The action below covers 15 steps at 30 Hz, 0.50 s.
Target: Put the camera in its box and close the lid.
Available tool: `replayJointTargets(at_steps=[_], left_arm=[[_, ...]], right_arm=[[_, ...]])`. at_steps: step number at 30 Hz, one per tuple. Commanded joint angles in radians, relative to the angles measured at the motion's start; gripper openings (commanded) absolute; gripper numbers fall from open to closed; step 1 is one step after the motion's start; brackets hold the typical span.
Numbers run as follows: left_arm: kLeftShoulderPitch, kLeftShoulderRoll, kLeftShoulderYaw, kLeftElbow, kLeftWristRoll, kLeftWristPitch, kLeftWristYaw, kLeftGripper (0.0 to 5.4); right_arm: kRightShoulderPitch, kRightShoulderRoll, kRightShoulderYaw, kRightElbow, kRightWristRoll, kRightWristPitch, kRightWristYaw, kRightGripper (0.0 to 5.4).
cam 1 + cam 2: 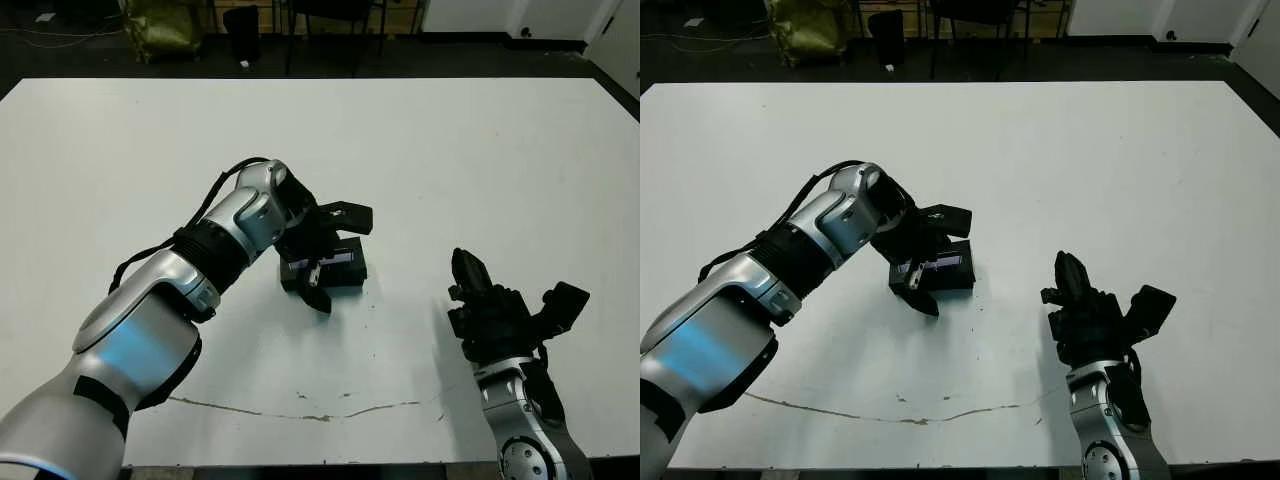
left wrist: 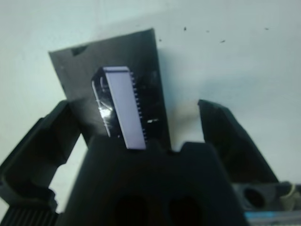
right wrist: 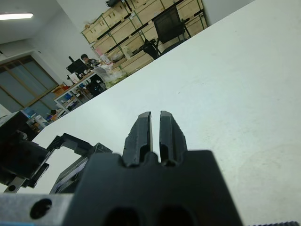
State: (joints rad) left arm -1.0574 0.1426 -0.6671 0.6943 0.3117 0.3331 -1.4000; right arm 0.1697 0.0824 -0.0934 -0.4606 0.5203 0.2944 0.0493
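The lid [image 2: 113, 61], a black cover with a glossy purplish-grey strip [image 2: 124, 106], lies flat near the middle of the table [image 1: 480, 150]. In the head views it is a thick black block [image 1: 338, 272]. The box and the camera are hidden; I cannot tell whether they sit under the lid. My left gripper [image 1: 333, 256] is open, one finger on each side of the block, holding nothing. My right gripper [image 1: 466, 268] hovers shut and empty to the right of the block, well apart from it. Its fingers [image 3: 151, 129] are pressed together.
A thin brownish crack [image 1: 300, 412] runs along the table near the front edge. Beyond the far edge stand chairs [image 1: 330, 25] and a yellow bag [image 1: 165, 25]. A person [image 3: 85, 59] sits at a desk far off.
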Motion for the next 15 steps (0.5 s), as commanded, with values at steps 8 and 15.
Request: replayJointTargets(at_steps=[8,15], left_arm=[[0.052,0.010,0.005,0.005,-0.004,-0.042,0.016,5.38],[0.048,-0.004,0.092,0.026,-0.061,-0.148,0.096,5.38]], right_arm=[[0.016,-0.006,0.002,0.006,-0.007,0.011,-0.011,0.00],[0.014,-0.012,0.003,0.004,-0.004,0.021,-0.009,0.00]])
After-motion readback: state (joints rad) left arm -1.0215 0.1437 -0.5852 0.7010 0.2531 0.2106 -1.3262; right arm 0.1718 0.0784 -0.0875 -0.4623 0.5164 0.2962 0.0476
